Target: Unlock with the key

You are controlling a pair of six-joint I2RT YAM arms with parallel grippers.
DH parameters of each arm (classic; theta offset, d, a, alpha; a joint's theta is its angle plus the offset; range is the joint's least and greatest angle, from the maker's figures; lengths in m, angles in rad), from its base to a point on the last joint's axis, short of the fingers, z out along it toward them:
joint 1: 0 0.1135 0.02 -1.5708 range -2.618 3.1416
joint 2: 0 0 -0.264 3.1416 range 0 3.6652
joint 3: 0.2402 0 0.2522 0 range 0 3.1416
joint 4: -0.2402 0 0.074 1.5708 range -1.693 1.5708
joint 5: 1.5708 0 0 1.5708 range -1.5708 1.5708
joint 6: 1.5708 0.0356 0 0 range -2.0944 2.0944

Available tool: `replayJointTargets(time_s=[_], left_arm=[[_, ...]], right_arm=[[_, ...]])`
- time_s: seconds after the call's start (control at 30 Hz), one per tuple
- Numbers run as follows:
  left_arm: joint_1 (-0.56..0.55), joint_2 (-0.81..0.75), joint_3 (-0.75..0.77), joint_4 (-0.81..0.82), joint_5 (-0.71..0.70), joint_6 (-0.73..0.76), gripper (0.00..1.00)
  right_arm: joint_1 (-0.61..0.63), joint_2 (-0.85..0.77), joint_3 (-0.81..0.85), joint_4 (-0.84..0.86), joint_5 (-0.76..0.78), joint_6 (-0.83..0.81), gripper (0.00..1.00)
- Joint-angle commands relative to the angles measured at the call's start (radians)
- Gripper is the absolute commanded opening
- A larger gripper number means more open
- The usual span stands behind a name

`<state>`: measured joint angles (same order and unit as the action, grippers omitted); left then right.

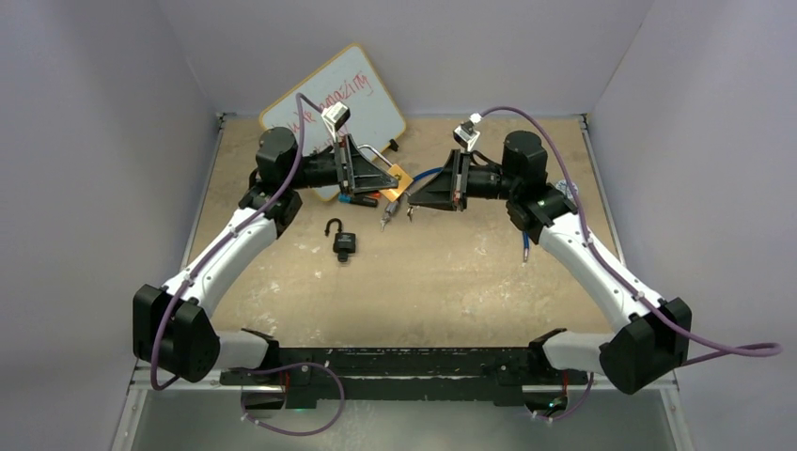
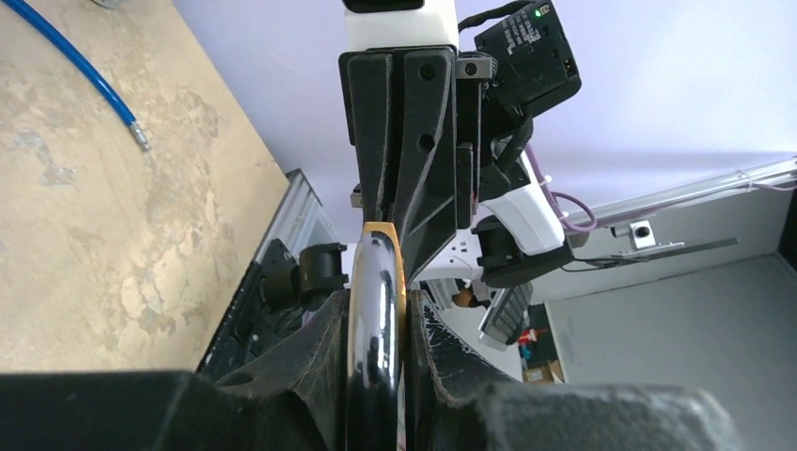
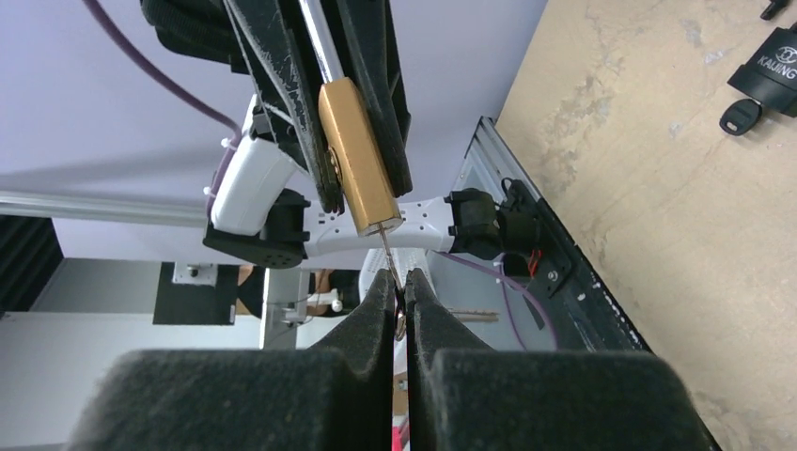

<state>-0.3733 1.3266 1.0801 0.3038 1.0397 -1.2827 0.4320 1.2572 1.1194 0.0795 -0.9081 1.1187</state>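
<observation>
My left gripper (image 1: 383,175) is shut on a brass padlock (image 1: 398,179) and holds it above the table by its brass body. In the right wrist view the brass padlock (image 3: 355,164) hangs between the left fingers with its keyhole end toward me. My right gripper (image 3: 398,284) is shut on a thin metal key (image 3: 394,258), whose blade reaches into the bottom of the padlock. In the top view my right gripper (image 1: 414,199) sits just right of the padlock.
A small black padlock (image 1: 343,241) with an open shackle lies on the table in front, also in the right wrist view (image 3: 773,66). A whiteboard (image 1: 334,103) leans at the back. A blue cable (image 2: 85,66) and loose tools (image 1: 385,218) lie nearby.
</observation>
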Motion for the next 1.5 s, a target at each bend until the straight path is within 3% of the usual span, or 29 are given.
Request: replayJointTargets(time_s=[0.0, 0.27, 0.37, 0.47, 0.63, 0.83, 1.1, 1.23, 1.27, 1.37, 1.47], left_arm=[[-0.041, -0.058, 0.016, -0.024, 0.042, 0.103, 0.0], [-0.12, -0.038, 0.017, -0.081, 0.009, 0.182, 0.0], [-0.124, -0.045, -0.01, -0.045, 0.006, 0.163, 0.0], [-0.124, -0.068, -0.043, 0.01, -0.006, 0.141, 0.0], [-0.124, -0.099, -0.059, 0.057, -0.067, 0.205, 0.0], [-0.124, -0.11, -0.066, 0.204, -0.169, 0.309, 0.0], [-0.124, -0.097, -0.044, 0.351, -0.237, 0.447, 0.0], [-0.124, -0.099, -0.08, 0.42, -0.25, 0.433, 0.0], [-0.124, -0.099, -0.079, 0.406, -0.251, 0.437, 0.0], [-0.122, -0.107, -0.071, 0.333, -0.262, 0.47, 0.0], [-0.121, -0.13, -0.065, 0.226, -0.292, 0.529, 0.0]], right_arm=[[0.0, 0.031, 0.088, -0.025, 0.062, 0.001, 0.0], [0.036, 0.122, 0.148, 0.049, 0.081, 0.06, 0.0], [0.044, 0.143, 0.18, 0.058, 0.089, 0.057, 0.0], [0.044, 0.133, 0.132, 0.177, 0.083, 0.146, 0.0], [0.044, 0.124, -0.004, 0.508, 0.014, 0.533, 0.0], [0.059, 0.105, -0.17, 0.96, 0.063, 1.077, 0.0], [0.106, 0.113, -0.242, 1.193, 0.151, 1.321, 0.0], [0.105, 0.105, -0.27, 1.192, 0.148, 1.287, 0.0], [0.099, 0.099, -0.273, 1.165, 0.139, 1.245, 0.08], [0.069, 0.04, -0.274, 0.978, 0.101, 0.992, 0.45], [0.002, -0.041, -0.265, 0.659, 0.066, 0.668, 0.58]])
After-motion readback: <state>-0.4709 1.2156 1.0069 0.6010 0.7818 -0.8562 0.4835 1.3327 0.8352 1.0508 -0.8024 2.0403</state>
